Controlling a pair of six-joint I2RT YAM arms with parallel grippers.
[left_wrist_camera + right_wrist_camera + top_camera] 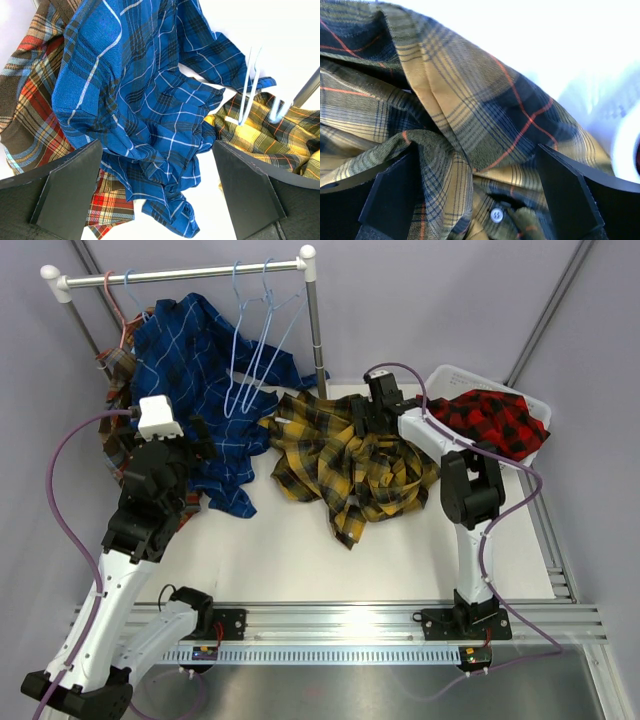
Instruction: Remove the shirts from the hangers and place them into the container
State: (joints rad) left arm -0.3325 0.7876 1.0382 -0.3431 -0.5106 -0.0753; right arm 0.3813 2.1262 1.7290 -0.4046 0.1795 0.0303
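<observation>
Four plaid shirts are in view. The yellow-and-black shirt [350, 465] lies crumpled in the middle of the tabletop [300, 550], with thin orange lines through its check and one button showing. The right claw [477, 155] sits over it, fingers spread wide, with cloth bunched between them but not pinched. The blue shirt [205, 370], crossed by thin pale lines, hangs from the left part of the rail [190, 273]. The left claw [156, 145] faces it, wide open and holding nothing. The brown-red shirt [30, 95] hangs just left of the blue shirt, touching it. The red-and-black shirt [495, 420] drapes inside the white container [450, 375] at back right. Light blue hangers [237, 340] hang from the rail beside the blue shirt, and a pink hanger [112, 295] hooks on near the rail's left end.
</observation>
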